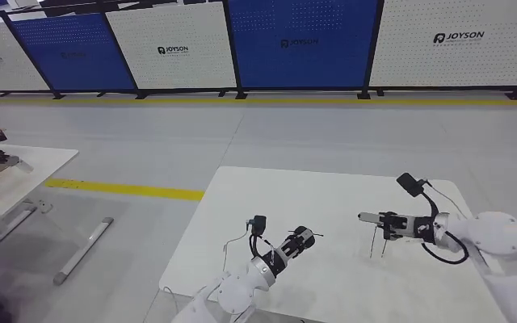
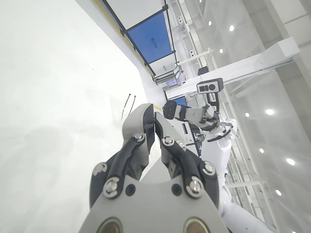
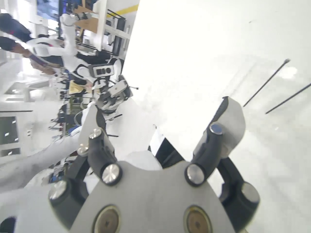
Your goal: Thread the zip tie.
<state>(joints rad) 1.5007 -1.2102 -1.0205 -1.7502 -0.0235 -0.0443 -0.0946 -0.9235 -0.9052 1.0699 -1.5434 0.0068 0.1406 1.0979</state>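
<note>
white table point(image 1: 339, 194): left end effector point(image 1: 304, 237) clenched on zip tie point(image 3: 133, 87), right end effector point(image 1: 367, 217) splayed above ties point(image 3: 266, 83).

I see a white work table point(image 1: 339, 202) on a grey floor point(image 1: 323, 133), with a yellow line point(image 1: 121, 190) beside it. A second table point(image 1: 32, 165) stands off left, and blue and white pegboard panels point(image 1: 303, 40) run behind.

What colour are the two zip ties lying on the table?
Black zip ties, clearest in the right wrist view.
</note>
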